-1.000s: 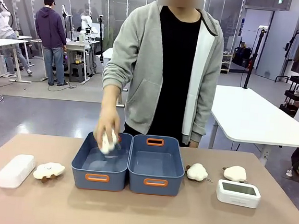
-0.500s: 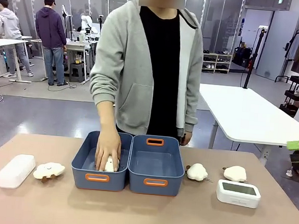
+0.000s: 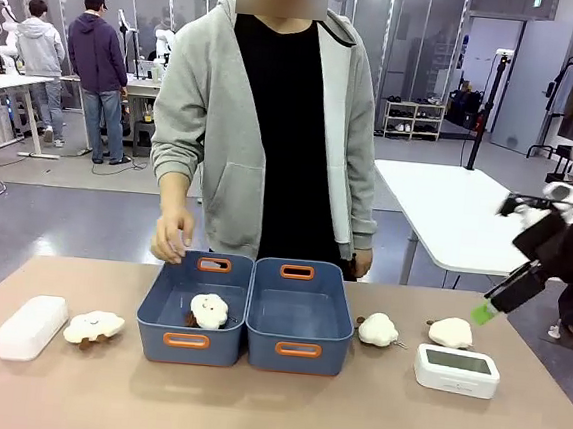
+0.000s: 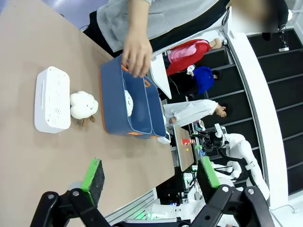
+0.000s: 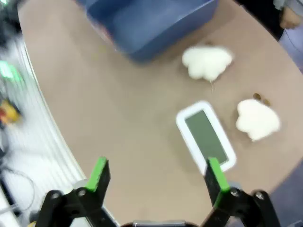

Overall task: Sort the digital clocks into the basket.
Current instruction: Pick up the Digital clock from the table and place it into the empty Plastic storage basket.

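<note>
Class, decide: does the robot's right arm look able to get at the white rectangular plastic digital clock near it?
Probably yes: the right arm hangs over the digital clock, jaws open; nothing covers it, and the cream cloud-shaped plush toys lie apart from it.

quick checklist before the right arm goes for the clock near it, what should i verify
1. Right gripper open: ok, jaws wide.
2. Right clock free to grasp: ok, screen up on the table, apart from the plush toy beside it.
3. Right basket has room: ok.
4. Person's hand away from the baskets: not ok, it hovers at the left basket's far rim.
5. Left gripper open: ok.
</note>
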Controlling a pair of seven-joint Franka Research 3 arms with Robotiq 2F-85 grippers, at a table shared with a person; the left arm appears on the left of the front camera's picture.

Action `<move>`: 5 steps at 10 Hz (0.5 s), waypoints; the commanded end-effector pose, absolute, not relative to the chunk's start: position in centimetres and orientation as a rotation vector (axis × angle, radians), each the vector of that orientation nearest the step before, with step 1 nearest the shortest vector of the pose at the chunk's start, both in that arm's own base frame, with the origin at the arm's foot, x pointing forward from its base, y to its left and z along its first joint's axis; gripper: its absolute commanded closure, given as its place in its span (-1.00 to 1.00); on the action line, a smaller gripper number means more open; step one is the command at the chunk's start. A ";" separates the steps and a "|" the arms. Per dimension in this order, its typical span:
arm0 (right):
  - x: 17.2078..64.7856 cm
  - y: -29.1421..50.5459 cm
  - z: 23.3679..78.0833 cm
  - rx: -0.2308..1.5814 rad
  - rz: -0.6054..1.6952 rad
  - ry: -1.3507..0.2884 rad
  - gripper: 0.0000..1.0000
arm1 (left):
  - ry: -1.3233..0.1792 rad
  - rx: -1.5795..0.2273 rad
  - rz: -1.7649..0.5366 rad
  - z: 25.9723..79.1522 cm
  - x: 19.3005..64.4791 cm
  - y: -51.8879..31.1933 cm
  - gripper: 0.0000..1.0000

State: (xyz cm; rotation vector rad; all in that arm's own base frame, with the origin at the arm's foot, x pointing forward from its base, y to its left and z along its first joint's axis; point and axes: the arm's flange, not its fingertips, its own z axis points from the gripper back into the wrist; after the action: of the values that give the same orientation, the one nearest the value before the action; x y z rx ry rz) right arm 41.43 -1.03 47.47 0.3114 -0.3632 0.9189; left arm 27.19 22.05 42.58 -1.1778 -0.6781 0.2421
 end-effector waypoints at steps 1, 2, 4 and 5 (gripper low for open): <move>42.6 -1.6 46.6 0.096 1.143 -0.346 -1.00 | -0.695 -1.185 0.217 42.7 27.1 22.2 -1.00; 41.4 -1.0 47.5 0.311 0.919 -0.363 -1.00 | -0.695 -1.185 0.217 42.7 27.1 22.2 -1.00; 41.4 -1.0 47.5 0.311 0.919 -0.363 -1.00 | -0.695 -1.185 0.217 42.7 27.1 22.2 -1.00; 42.2 -0.8 47.0 0.236 1.015 -0.327 -1.00 | -0.695 -1.185 0.217 42.7 27.1 22.2 -1.00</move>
State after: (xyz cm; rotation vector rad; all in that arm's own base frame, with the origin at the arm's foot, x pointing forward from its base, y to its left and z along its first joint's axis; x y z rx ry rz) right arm 41.90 -1.47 47.22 0.2702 -0.3407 0.9780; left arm 27.18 22.05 42.59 -1.1778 -0.6781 0.2421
